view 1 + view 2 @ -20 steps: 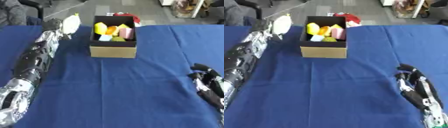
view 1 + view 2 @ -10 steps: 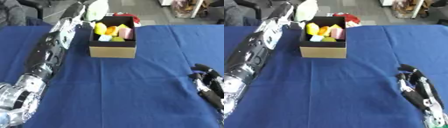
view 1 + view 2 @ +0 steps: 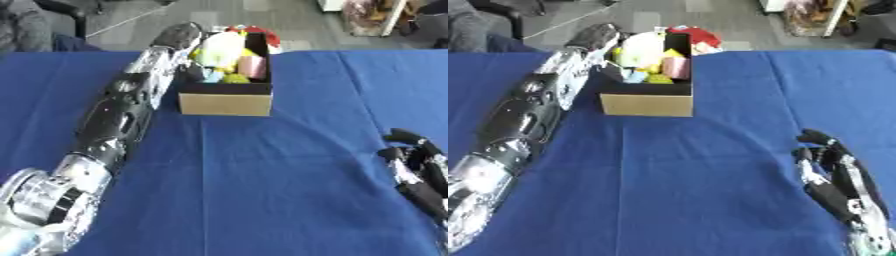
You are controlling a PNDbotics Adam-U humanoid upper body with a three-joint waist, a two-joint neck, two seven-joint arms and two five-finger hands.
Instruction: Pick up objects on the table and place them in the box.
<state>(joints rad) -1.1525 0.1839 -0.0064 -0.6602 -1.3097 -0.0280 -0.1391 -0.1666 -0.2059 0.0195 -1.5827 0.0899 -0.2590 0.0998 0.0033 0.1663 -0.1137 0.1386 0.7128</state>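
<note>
Plainly blue-clothed table (image 3: 262,175) before grey floor (image 3: 289,20)

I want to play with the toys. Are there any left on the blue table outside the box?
No, the blue table shows only cloth around the box; the toys all sit inside it.

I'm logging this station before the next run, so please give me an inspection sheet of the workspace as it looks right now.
Surface: blue cloth covers the table; no loose objects seen on it.
Job's things: cardboard box near the far edge, holding yellow, pink and light blue pieces; a pale rounded object sits over its top.
Clutter: red item behind the box.
Hands: left hand at the box's left rim, fingers hidden; right hand hovers at lower right, fingers relaxed.
Cables: a white one on the floor at upper left.
Surroundings: grey floor beyond the table.
</note>
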